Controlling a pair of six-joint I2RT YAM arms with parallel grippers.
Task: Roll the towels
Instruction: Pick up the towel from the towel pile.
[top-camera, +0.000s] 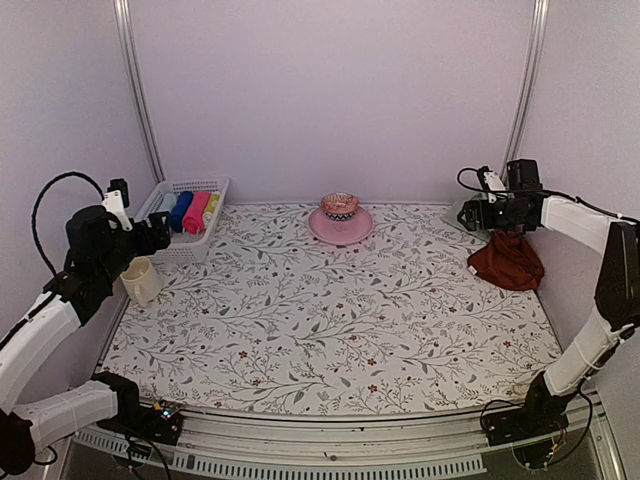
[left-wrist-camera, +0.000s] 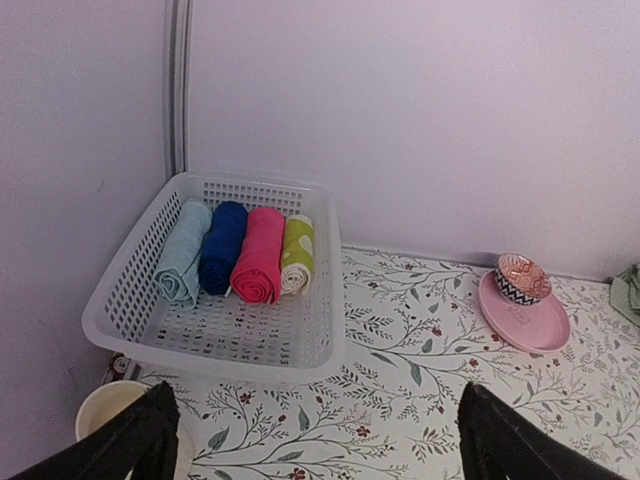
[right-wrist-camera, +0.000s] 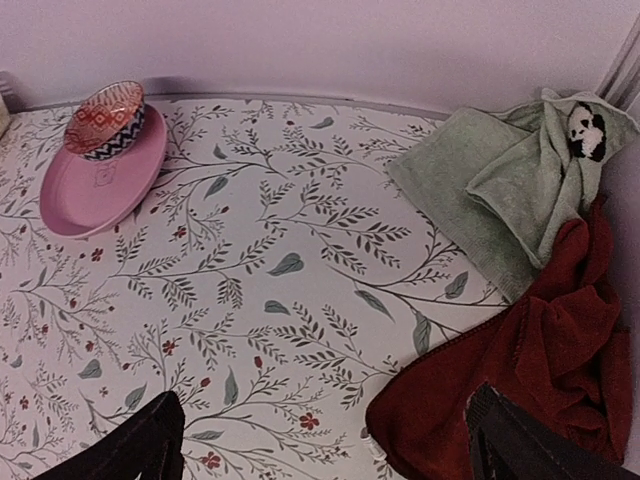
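The dark red-brown towel (top-camera: 508, 262) lies crumpled at the table's far right; it also shows in the right wrist view (right-wrist-camera: 540, 370). The sage green towel (right-wrist-camera: 500, 185), with a black-and-white round motif (right-wrist-camera: 588, 130), lies loosely folded behind it, partly under the red one; in the top view only a pale patch (top-camera: 462, 215) shows. My right gripper (right-wrist-camera: 330, 445) is open and empty, held above the red towel's left edge. My left gripper (left-wrist-camera: 315, 435) is open and empty, held above the table's left side near the basket.
A white basket (left-wrist-camera: 320, 330) at the back left holds several rolled towels (left-wrist-camera: 255, 255). A cream cup (top-camera: 142, 280) stands in front of it. A pink plate (top-camera: 325, 230) with a patterned bowl (top-camera: 340, 205) sits at the back centre. Walls enclose the table.
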